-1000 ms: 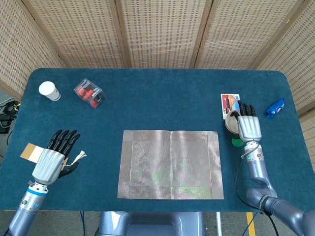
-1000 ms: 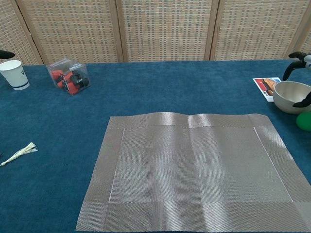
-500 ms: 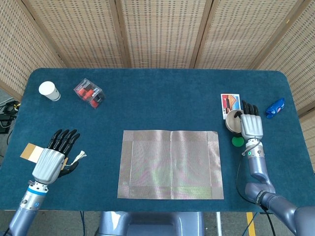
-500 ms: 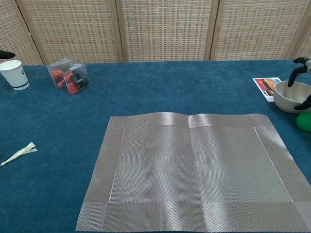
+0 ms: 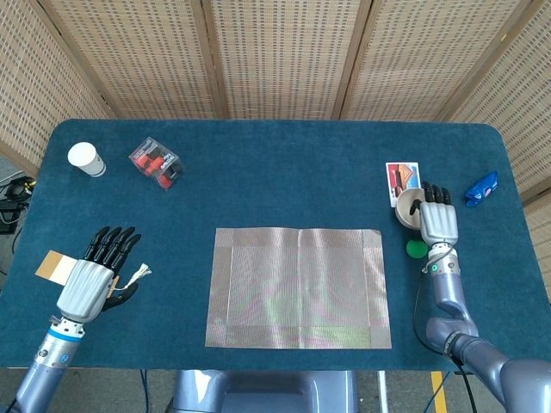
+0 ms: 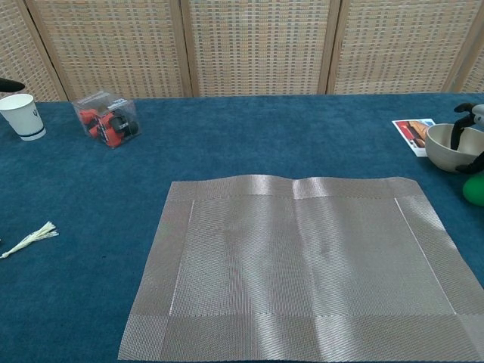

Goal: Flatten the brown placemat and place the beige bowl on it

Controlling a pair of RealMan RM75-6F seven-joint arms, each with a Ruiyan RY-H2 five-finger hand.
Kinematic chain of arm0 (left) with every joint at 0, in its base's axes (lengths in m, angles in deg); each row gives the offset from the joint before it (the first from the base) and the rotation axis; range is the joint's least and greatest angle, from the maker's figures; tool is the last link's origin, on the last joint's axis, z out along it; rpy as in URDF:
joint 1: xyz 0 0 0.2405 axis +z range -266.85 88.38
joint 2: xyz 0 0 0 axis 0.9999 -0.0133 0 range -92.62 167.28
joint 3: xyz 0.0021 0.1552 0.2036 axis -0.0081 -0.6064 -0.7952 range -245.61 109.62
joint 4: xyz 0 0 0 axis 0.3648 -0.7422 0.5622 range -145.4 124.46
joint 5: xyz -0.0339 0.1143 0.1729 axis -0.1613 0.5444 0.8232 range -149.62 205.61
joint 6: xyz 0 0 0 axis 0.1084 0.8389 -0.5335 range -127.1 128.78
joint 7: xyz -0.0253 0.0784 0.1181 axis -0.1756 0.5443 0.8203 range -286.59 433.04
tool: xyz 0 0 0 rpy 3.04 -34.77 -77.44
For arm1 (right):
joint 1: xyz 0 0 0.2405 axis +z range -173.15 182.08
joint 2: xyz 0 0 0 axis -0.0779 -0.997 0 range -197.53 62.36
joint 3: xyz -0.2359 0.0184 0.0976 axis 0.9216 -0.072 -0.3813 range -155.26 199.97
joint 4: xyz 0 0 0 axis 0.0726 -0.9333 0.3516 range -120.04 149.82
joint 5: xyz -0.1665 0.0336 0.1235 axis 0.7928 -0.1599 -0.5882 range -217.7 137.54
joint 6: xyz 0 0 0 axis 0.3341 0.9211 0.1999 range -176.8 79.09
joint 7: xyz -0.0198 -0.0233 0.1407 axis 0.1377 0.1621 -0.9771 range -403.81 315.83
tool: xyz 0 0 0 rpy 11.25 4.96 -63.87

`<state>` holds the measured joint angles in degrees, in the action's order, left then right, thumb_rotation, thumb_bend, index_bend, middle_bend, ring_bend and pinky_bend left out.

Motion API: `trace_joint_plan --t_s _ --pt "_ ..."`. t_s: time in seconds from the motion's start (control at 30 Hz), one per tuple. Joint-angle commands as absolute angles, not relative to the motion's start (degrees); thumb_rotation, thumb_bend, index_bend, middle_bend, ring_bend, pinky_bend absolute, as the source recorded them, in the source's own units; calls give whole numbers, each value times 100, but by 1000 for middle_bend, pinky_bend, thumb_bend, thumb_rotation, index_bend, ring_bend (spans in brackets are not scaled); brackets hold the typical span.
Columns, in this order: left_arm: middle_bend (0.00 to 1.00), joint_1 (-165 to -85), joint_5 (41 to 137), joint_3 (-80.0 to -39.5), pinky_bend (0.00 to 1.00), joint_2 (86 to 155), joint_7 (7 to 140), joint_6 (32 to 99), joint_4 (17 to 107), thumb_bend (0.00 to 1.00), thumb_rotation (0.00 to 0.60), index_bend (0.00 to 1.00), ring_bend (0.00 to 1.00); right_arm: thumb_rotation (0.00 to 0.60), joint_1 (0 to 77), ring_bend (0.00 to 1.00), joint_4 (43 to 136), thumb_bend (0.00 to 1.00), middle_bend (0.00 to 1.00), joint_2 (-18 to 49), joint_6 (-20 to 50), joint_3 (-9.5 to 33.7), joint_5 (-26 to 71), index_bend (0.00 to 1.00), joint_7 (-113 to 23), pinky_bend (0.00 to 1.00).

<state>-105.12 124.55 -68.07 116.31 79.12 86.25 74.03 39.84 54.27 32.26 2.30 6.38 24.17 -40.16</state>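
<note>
The brown placemat (image 5: 298, 287) lies spread out at the table's front centre, with a small crease at its far edge (image 6: 302, 272). Near the right edge stands the beige bowl (image 5: 406, 205), upright (image 6: 445, 148). My right hand (image 5: 437, 222) is over the bowl's right side. Its fingers (image 6: 456, 134) dip inside the rim and its thumb sits against the outer wall, pinching the rim. My left hand (image 5: 90, 280) hovers above the table at the front left, fingers straight and apart, holding nothing.
A green round thing (image 5: 415, 249) sits just in front of the bowl, a picture card (image 5: 402, 180) behind it and a blue object (image 5: 481, 188) at far right. Back left hold a white cup (image 5: 86, 159) and a clear box (image 5: 156, 162). A tassel (image 5: 138, 275) and tan tag (image 5: 53, 266) flank my left hand.
My right hand has come down over the bowl; its fingers dropped from above the rim to inside it. The left hand and the placemat have not moved.
</note>
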Motion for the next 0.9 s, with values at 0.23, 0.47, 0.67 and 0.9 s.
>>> trace_joint_plan --t_s 0.23,0.47,0.67,0.9 --pt "0 -10518 12461 -6815 0 11655 7907 8582 7372 260 600 41 0 600 3953 0 5310 528 168 3298 328 654 2507 630 -4139 84" --pt "0 -10514 12473 -6817 0 11659 7905 8581 7375 261 600 42 0 600 3902 0 5376 528 186 3255 404 679 2572 662 -4180 92" --pt "0 -10512 12484 -6825 0 11680 7925 8565 7377 260 600 42 0 600 3756 0 5772 518 200 3080 904 771 2864 671 -4304 111" --pt "0 -10507 12477 -6806 0 11676 7898 8580 7368 261 600 43 0 600 3539 0 6464 515 200 2768 1423 936 3178 673 -4198 111"
